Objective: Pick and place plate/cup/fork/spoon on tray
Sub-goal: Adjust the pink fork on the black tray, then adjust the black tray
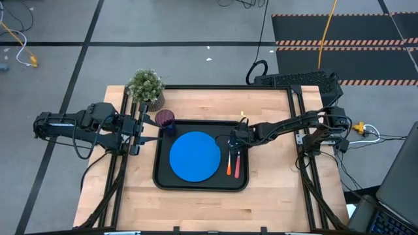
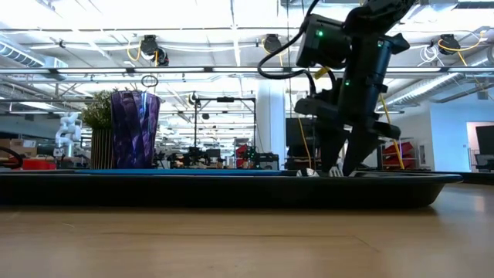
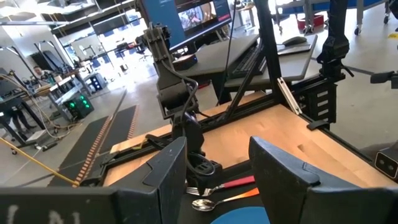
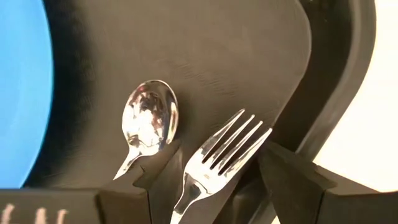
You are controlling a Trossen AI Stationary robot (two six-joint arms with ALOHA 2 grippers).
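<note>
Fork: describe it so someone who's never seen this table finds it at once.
Find the black tray in the middle of the wooden table, with the blue plate on it. Between the plate and the tray's rim on the right arm's side lie two small utensils side by side, under the right hand. The fork is the outer one, with tines and a red-pink handle; the spoon has an orange handle.

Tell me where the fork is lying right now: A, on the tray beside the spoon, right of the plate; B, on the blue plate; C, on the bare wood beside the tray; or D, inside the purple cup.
A: the fork lies on the black tray next to the spoon, right of the blue plate, with the open right gripper straddling the fork's tines.
</note>
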